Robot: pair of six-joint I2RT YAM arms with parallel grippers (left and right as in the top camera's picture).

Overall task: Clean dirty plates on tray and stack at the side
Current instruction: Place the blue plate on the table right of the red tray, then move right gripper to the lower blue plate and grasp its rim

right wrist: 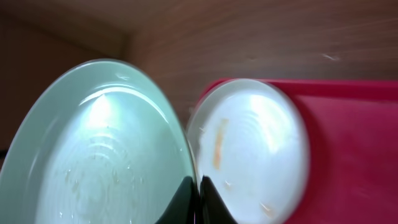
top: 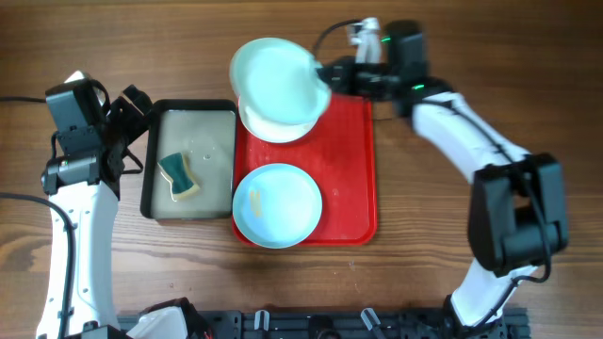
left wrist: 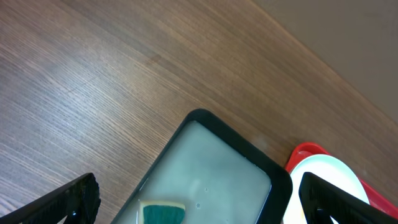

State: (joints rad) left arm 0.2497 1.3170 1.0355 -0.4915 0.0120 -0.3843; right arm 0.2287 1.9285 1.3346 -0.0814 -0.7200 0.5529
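Nearest the right wrist cam: a pale turquoise plate [right wrist: 99,149], lifted and tilted, its rim pinched edge-on by the right gripper [right wrist: 198,198], fingers clamped on that rim at the bottom of the view. Overhead shows the same plate [top: 279,79] in the air over the far end of the red tray [top: 353,188], partly covering the white plate [top: 273,127] that lies flat on the tray beneath. The white plate has an orange smear in the right wrist view, so it looks unwashed. A 2nd turquoise plate [top: 277,205] sits on the near end of the tray, w/ a faint yellowish mark.

Left of the tray, touching or just beside it, is the black-rimmed tray [top: 151,160] holding cloudy liquid and a sponge [top: 180,176]. The left gripper [top: 132,118] hovers by its far left corner, fingers spread wide apart, holding nothing.

Handling, as a guess: plates look rigid, smooth and glossy, prob. slippery when wet, and breakable if ceramic. A rim pinch is the only real hold; keep it firm, since a tilted plate can pivot or slip out.
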